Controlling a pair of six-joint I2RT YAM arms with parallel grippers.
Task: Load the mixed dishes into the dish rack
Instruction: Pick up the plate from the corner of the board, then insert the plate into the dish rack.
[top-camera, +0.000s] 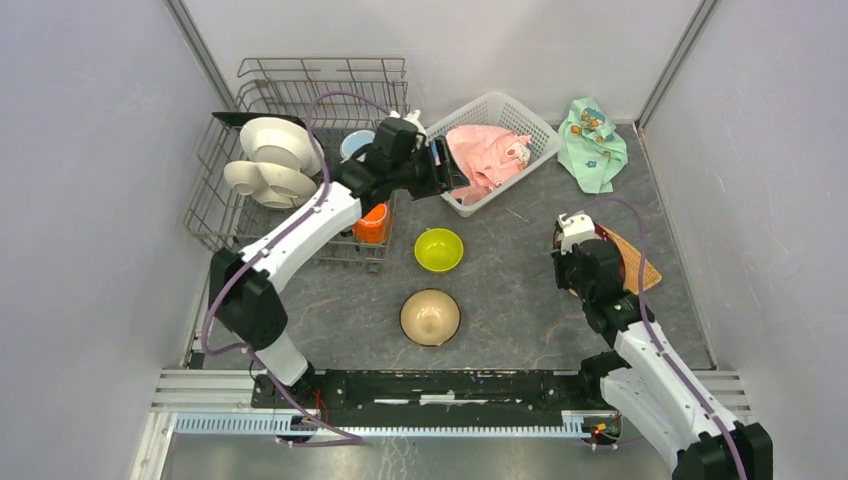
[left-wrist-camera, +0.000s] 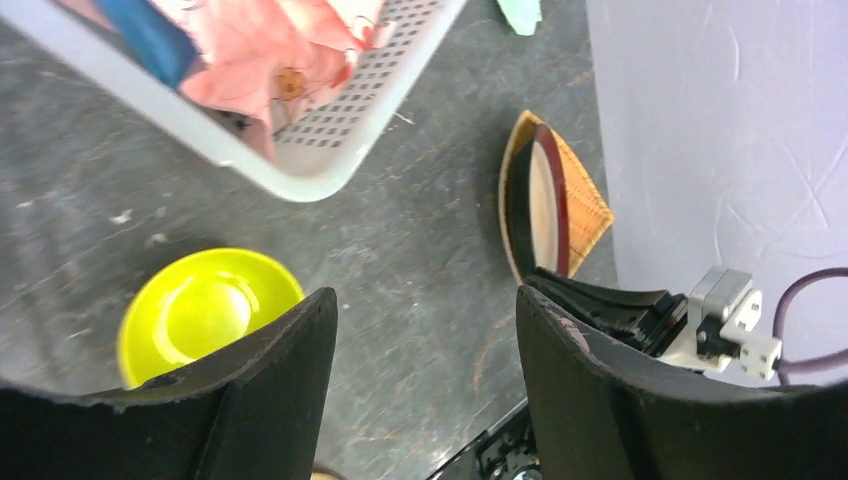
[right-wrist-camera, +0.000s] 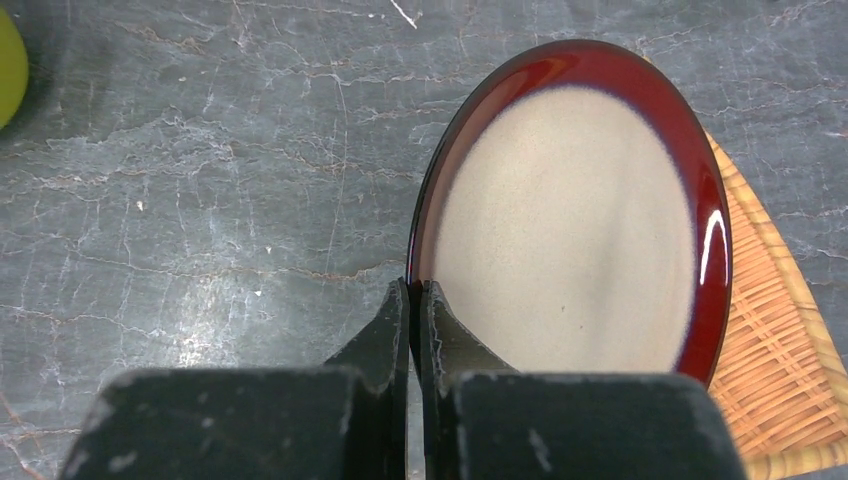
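The grey wire dish rack (top-camera: 215, 190) stands at the back left and holds white plates (top-camera: 272, 162), a light-blue mug (top-camera: 355, 143) and an orange mug (top-camera: 372, 225). My left gripper (top-camera: 445, 168) (left-wrist-camera: 425, 300) hovers open and empty between the rack and the white basket. Below it on the table sit a lime-green bowl (top-camera: 439, 249) (left-wrist-camera: 200, 310) and a tan bowl (top-camera: 430, 317). On the right, my right gripper (top-camera: 600, 250) (right-wrist-camera: 415, 290) is shut on the near rim of the red-rimmed plate (right-wrist-camera: 570, 220) (left-wrist-camera: 545, 200), which is tilted up on edge over a woven mat (right-wrist-camera: 780, 330).
A white lattice basket (top-camera: 535, 135) (left-wrist-camera: 330, 150) with a pink cloth (top-camera: 485, 152) stands at the back centre. A mint-green patterned cloth (top-camera: 592, 142) lies at the back right. The side walls stand close to the rack and the woven mat (top-camera: 645, 268).
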